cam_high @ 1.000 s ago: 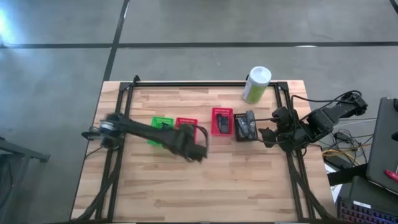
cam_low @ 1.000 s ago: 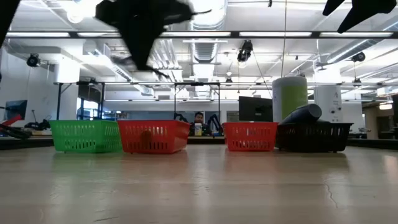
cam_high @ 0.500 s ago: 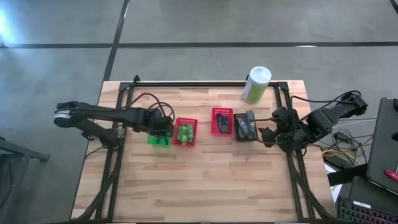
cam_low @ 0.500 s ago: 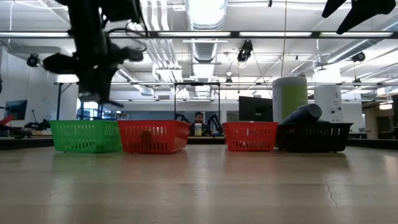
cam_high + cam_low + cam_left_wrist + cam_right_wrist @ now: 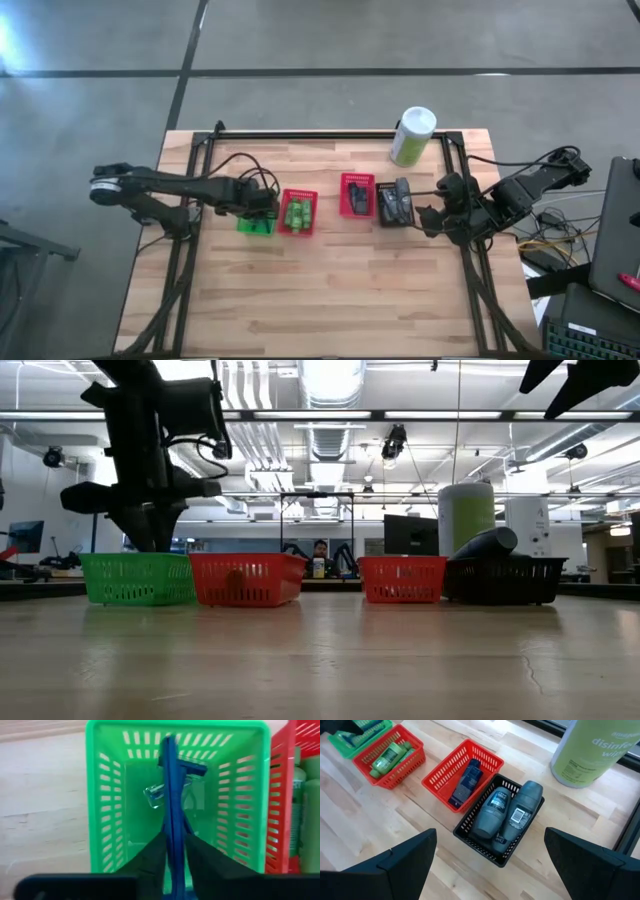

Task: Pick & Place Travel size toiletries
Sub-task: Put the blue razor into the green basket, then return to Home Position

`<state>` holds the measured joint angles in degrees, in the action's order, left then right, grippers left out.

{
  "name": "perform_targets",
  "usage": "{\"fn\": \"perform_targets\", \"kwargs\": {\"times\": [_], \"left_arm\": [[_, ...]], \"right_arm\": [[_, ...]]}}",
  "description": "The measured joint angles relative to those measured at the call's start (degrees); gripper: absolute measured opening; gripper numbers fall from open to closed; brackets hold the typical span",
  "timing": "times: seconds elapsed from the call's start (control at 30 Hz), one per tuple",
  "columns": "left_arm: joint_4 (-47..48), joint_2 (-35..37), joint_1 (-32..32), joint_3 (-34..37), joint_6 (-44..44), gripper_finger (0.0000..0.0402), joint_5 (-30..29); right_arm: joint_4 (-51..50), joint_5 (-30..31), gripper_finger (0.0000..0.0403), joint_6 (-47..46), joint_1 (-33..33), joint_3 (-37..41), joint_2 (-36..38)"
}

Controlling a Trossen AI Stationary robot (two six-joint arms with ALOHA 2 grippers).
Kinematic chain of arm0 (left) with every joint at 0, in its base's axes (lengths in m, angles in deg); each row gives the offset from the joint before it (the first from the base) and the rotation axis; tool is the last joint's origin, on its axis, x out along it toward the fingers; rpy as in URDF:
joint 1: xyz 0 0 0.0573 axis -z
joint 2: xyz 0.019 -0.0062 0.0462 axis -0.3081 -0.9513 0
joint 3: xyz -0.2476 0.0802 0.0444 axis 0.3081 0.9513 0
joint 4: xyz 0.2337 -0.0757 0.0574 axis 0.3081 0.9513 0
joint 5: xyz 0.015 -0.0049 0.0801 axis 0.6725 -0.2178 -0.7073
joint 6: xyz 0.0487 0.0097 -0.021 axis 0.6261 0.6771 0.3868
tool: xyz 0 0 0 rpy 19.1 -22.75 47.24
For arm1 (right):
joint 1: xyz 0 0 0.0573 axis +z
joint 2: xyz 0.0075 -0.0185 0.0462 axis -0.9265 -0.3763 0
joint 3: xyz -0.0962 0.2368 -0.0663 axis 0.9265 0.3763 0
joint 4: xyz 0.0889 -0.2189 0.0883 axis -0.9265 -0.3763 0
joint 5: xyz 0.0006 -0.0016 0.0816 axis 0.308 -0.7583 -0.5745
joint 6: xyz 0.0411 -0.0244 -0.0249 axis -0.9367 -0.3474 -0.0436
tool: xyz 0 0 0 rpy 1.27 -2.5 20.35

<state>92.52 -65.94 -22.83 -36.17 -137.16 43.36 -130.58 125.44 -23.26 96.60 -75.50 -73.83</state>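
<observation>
My left gripper stands over the green basket, shut on a thin dark blue T-shaped stick. A clear-headed stick lies on that basket's floor. Three bright green bottles lie in the red basket beside it. Dark wedge tubes lie in the second red basket, and grey rounded containers fill the black basket. My right gripper hovers open near the table's right edge, beside the black basket. My left gripper pinches the stick's handle between its two fingers, coming from above and pointing down into the green basket. The stick runs along the fingers, with its T-shaped head at the low end, inside the basket. Whether the head touches the floor cannot be told.
The four baskets sit in a row across the table's middle. A tall pale green canister with a white cap stands at the far right edge. Bare wood lies on the near side of the baskets. A black frame rail runs along each side.
My left gripper has swung from the near side of the red basket toward the table's left and far edge, stopped over the green basket, then come down toward it. The red basket with green bottles, covered before, now shows.
</observation>
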Motion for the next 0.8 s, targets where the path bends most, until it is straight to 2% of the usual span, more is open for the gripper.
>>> {"fn": "perform_targets", "kwargs": {"times": [0.2,0.4,0.5,0.57,0.63,0.73,0.8], "left_arm": [[0.2,1.1,0.0,-3.1,3.0,0.0172,0.3],[1.2,2.8,0.1,-11.8,17.3,0.0244,2.9],[2.8,4.3,0.1,-17.3,25.8,0.0258,7.9],[2.7,5.5,0.3,-20.8,25.2,0.026,9.8],[0.6,6.5,1.7,-23.6,26.7,0.0261,9.1],[-9.8,7.7,3.5,-24.6,35.3,0.0261,8.2],[-18.2,8.9,4.1,-23.2,41.4,0.0261,9.9]], "right_arm": [[-0.1,-1.0,0.0368,1.0,0.0,-0.8,0.1],[-1.7,-1.0,0.0368,7.9,0.0,-2.5,0.8],[-2.2,-1.8,0.0368,10.1,0.0,-5.3,2.0],[-2.3,-3.7,0.0368,11.8,0.0,-7.7,2.7],[-1.7,-5.9,0.0368,15.8,0.3,-9.5,2.8],[1.2,-7.2,0.0368,20.7,0.4,-10.5,3.0],[5.6,-7.3,0.0368,23.6,0.4,-9.9,4.0]]}}
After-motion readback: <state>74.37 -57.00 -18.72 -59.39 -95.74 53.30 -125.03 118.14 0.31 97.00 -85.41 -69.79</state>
